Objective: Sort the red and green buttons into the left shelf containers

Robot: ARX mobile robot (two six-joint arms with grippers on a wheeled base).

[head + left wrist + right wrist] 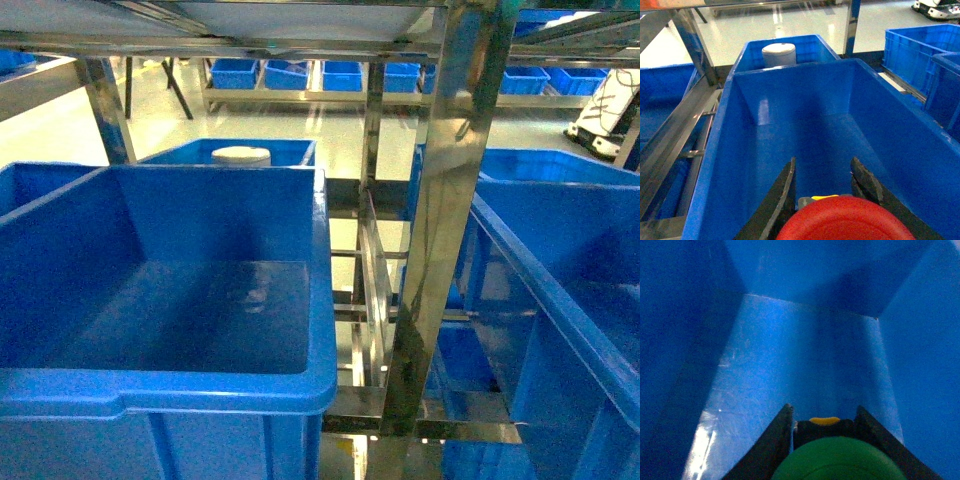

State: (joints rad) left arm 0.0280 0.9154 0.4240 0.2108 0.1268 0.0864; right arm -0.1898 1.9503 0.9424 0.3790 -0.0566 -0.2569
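In the left wrist view my left gripper (824,161) is shut on the red button (845,220), whose wide red cap fills the bottom of the frame. It hangs above the near end of a large deep blue bin (715,165), one of the left shelf containers. In the right wrist view my right gripper (823,408) is opening to let go of the green button (840,460), low inside another blue bin (790,355), close over its floor. Neither gripper nor button shows in the head view, where the big left bin (170,385) appears to hold nothing.
A white cylinder (779,54) stands in the bin behind the left one, the same cylinder (241,155) showing in the head view. A steel shelf post (430,250) separates the left bin from a right bin (560,280). More blue bins line a far shelf.
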